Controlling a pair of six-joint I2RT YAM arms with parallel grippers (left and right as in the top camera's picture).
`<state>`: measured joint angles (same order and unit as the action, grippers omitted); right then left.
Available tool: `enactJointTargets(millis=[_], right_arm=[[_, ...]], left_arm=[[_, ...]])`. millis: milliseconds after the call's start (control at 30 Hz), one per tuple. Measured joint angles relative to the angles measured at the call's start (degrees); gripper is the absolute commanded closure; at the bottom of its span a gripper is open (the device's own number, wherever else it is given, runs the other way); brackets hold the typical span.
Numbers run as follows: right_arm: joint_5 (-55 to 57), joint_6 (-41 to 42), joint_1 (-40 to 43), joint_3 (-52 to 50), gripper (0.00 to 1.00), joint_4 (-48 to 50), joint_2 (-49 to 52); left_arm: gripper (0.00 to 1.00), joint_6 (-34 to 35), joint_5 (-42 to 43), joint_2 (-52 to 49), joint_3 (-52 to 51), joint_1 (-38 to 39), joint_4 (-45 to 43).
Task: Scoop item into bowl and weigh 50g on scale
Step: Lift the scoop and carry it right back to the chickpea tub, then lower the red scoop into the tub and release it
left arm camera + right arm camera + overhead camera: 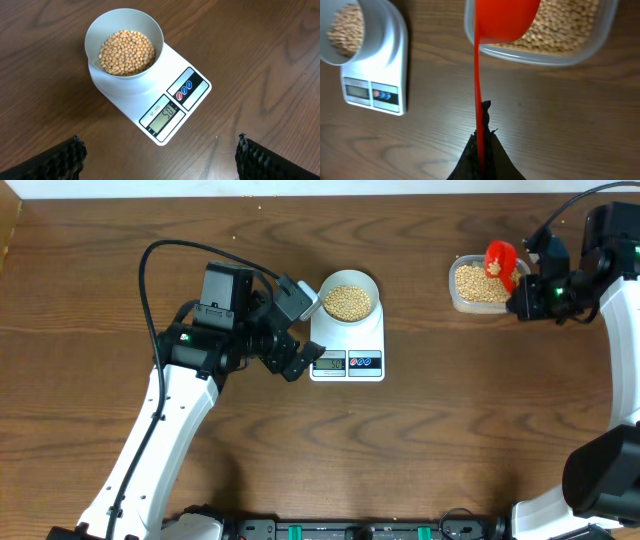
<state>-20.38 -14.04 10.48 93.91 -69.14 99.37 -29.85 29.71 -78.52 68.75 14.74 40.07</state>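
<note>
My left gripper [296, 330] hung released, jaws wide, just left of the scale [160, 80]. The bowl [125, 21] sat on the scale's far end, holding the beans [127, 51], and the display [165, 114] read 50. Over at the far right, my right gripper [480, 145] was clenched on the red scoop [505, 20] by its handle, with the cup over the clear tub [555, 59] of more beans.

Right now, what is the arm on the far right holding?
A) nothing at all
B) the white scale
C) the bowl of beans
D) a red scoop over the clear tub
D: the right gripper is shut on the thin handle of the red scoop, whose cup hangs over the clear tub of beans. The bowl sits on the scale, away from that arm.
</note>
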Motion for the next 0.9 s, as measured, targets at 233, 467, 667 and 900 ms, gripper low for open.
enactJointTargets(millis=[233,467,667,900], right_arm=[[4.74,0.07,-0.02,0.0,0.98,0.13,0.0],[8.57,0.68,-0.52,0.0,0.99,4.07,0.0],[12.7,2.19,-3.13,0.0,0.99,5.18,0.0],[17.49,4.63,-5.81,-0.33,0.98,5.42,0.31]], left_arm=[[0.02,0.0,0.0,0.0,0.0,0.0,0.0],[0.02,0.0,0.0,0.0,0.0,0.0,0.0],[0.02,0.0,0.0,0.0,0.0,0.0,0.0],[0.02,0.0,0.0,0.0,0.0,0.0,0.0]])
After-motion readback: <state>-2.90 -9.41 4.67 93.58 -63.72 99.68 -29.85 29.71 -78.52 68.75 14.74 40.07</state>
